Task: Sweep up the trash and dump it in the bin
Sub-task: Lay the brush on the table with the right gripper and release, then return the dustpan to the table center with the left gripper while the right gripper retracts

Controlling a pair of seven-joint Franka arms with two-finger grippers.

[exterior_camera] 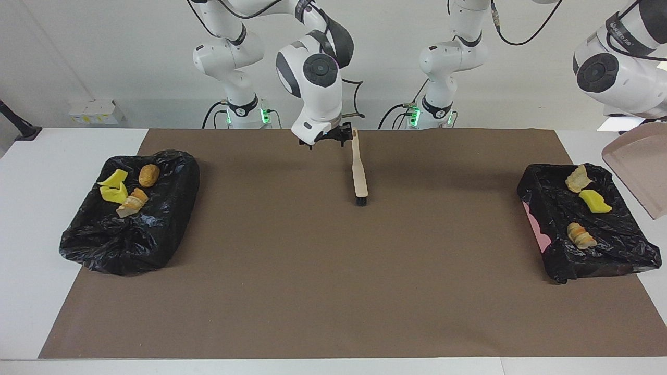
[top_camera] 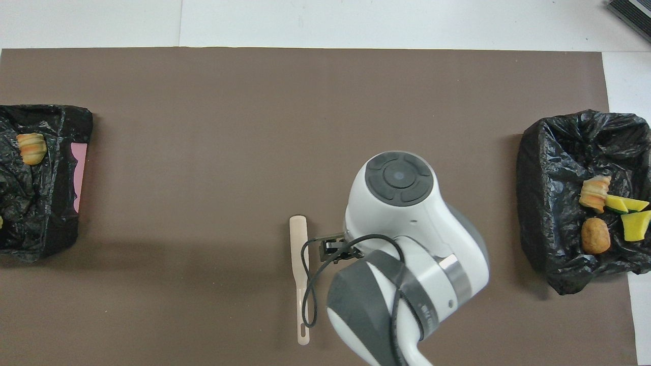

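Here, all seven pieces of trash lie in two bins lined with black bags, one at each end of the brown mat (exterior_camera: 333, 291) that covers the white table (exterior_camera: 31, 260).

The bin at the left arm's end (exterior_camera: 599, 258) holds three pieces: a crusty bread-like piece (exterior_camera: 577, 179) nearest the robots, a yellow sponge chunk (exterior_camera: 595, 202) just beside it, and a second golden-brown bread piece (exterior_camera: 580, 235) farthest from them. A strip of pink shows at this bin's inner side where the bag does not cover it.

The bin at the right arm's end (exterior_camera: 130, 245) holds the other four, close together: two yellow sponge chunks (exterior_camera: 113, 194), a rounded brown roll (exterior_camera: 149, 175) and a layered crusty piece (exterior_camera: 133, 202).

The right gripper (exterior_camera: 328, 139) hangs high over the mat, its fingers spread wide and holding nothing, just beside the bristle end of the beige brush (exterior_camera: 358, 166). The brush lies flat on the mat midway between the bins, its black bristles pointing away from the robots.

The beige dustpan (exterior_camera: 638, 166) is up in the air, steeply tipped, beside the bin at the left arm's end and under the left arm's wrist. The left gripper is hidden from both cameras, clamped tight on the dustpan's handle.
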